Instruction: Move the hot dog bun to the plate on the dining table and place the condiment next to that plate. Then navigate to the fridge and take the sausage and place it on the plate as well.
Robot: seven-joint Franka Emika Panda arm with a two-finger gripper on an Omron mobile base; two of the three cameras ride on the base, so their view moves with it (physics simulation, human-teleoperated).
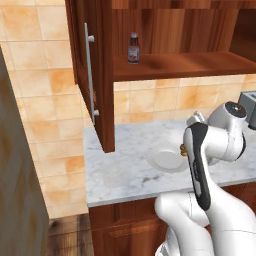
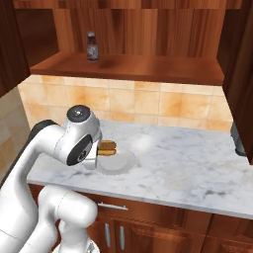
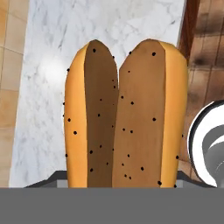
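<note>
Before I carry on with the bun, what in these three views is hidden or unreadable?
- Hot dog bun: in the left base view, mostly hidden behind the arm's wrist.
- Gripper jaws: covered by the bun in the hand view, so the grip is unclear.
- Condiment label: too small to read.
- Pale plate: part-hidden by the arm.

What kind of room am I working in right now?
A kitchen, by the look of it: a marble counter backed by orange tiles, wooden cabinets with a shelf holding a condiment bottle, and a hot dog bun by a pale plate.
</note>
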